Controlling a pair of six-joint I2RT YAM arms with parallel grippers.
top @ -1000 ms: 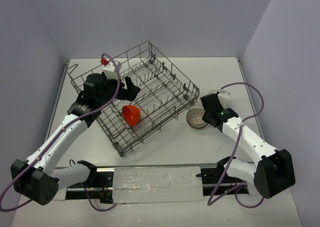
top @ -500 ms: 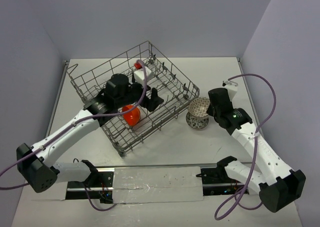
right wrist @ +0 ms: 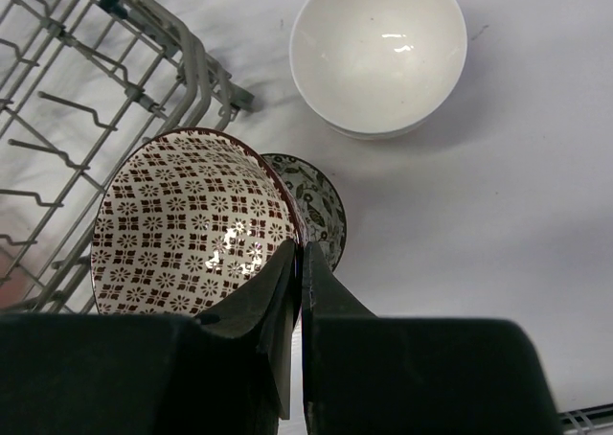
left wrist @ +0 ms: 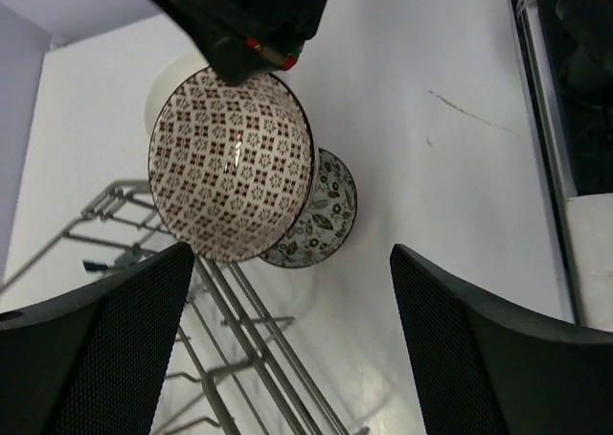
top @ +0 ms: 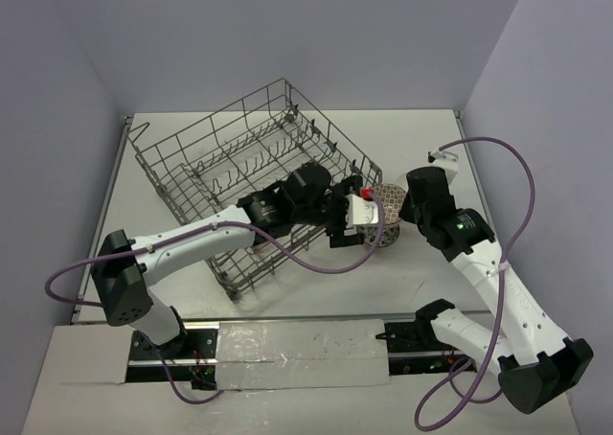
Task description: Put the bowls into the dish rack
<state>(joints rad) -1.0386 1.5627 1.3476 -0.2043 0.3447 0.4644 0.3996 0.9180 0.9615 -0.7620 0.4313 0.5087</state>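
Bearing everything: white table (top: 431,148), under both pincers.
Dish rack: grey wire basket (top: 230,162), sitting to the left of the right pincer; in the right wrist view its corner comes close to the held bowl, and in the left wrist view its wires lie below and to the left of the left pincer's opening.
Left arm: (top: 192,243) stretched across the rack's near side, ending just beside the right pincer.
Right arm: (top: 498,272) bent in from the right side of the table.
White bowl: (right wrist: 378,47) upright on the table beyond the right pincer's tips, apart from the other two bowls.
Lattice bowl: (right wrist: 192,224) brown-and-white checked inside, tilted and raised, directly ahead of the left pincer, its rim in the right pincer.
Floral bowl: (right wrist: 321,205) dark leafy pattern, on the table just past the right pincer's tips, partly covered by the lattice bowl; whether the two touch cannot be told.
Left pincer: (left wrist: 290,263) released, fingers (left wrist: 105,358) spread wide with nothing between them.
Right pincer: (right wrist: 298,253) clenched on the lattice bowl's rim, one finger inside and one outside.
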